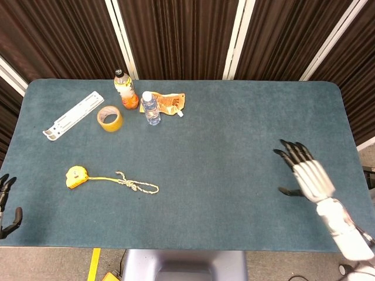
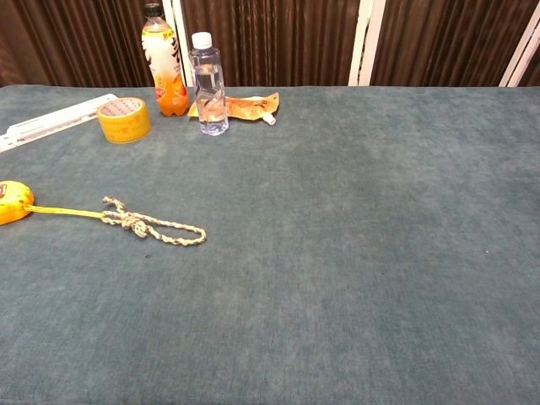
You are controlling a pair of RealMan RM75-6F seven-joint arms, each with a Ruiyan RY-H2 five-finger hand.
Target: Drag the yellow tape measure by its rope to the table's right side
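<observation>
Yellow tape measure (image 1: 75,177), lower left of frame, trailing limp knotted rope (image 1: 136,185): judged light, sliding easily on cloth; best pinched at the loop end; right hand (image 1: 307,174) spread, empty, well apart; left hand (image 1: 6,205) likewise.

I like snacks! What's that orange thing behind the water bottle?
Behind the water bottle lies a flat orange packet, and an orange drink bottle stands beside it. The water bottle covers the packet's left end, and its print is too small to read.
</observation>
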